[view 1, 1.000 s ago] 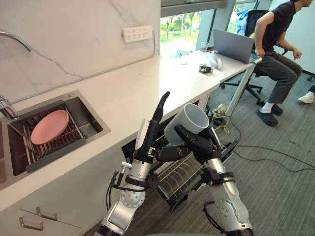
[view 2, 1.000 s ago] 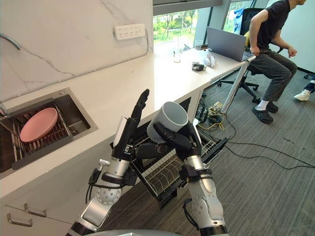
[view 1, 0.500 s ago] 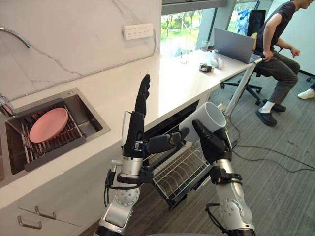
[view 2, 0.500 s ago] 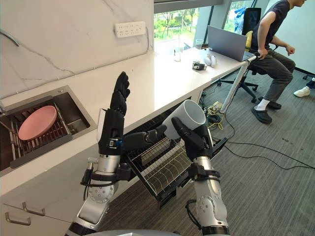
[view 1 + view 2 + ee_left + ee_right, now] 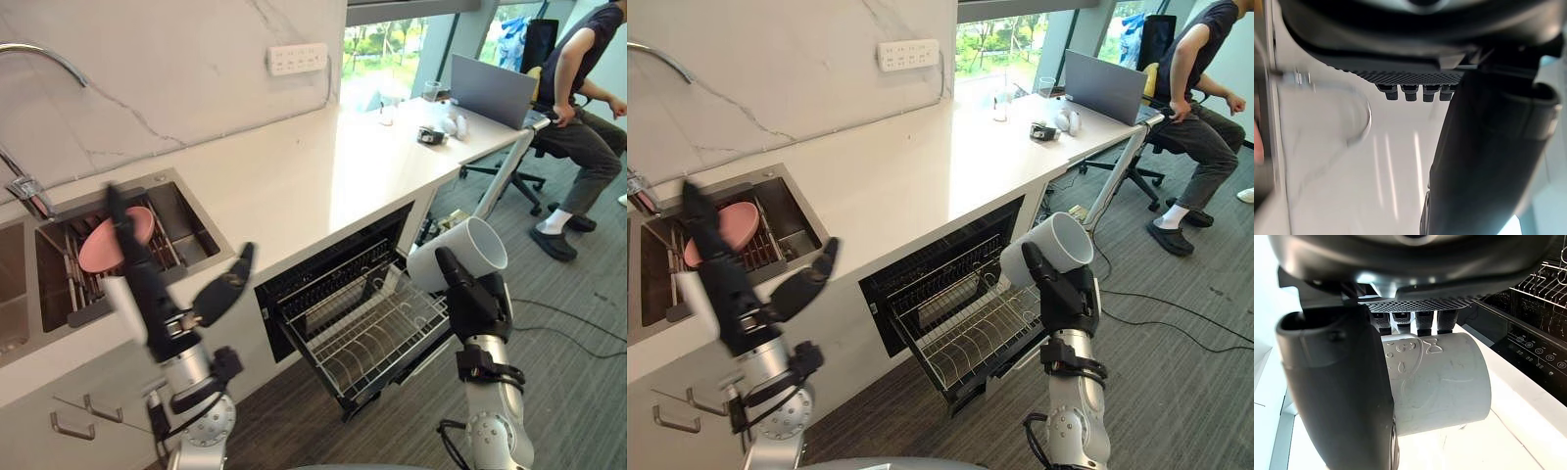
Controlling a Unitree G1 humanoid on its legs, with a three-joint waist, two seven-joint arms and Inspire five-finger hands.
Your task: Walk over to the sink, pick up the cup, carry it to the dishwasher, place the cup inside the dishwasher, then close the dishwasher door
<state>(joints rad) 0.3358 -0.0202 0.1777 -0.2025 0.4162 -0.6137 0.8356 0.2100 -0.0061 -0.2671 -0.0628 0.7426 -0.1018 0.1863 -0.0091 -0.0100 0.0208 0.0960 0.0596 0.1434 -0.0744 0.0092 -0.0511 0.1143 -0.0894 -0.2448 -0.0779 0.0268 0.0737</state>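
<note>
A pale grey cup lies tilted in my right hand, whose fingers and thumb are curled round it, just right of the pulled-out dishwasher rack. The dishwasher sits under the white counter with its wire rack slid out and nothing in it. My left hand is raised at the left in front of the sink, fingers straight and thumb spread, holding nothing. In the left wrist view the thumb stands out against the wall.
A pink plate rests on the sink's drying grid, with a tap above. The white counter runs right to a desk with a laptop. A person sits on a chair at the far right. Grey carpet lies below.
My left hand has swung away from the cup, left to the sink front. The right hand has carried the cup right, beside the rack. The camera has shifted.
</note>
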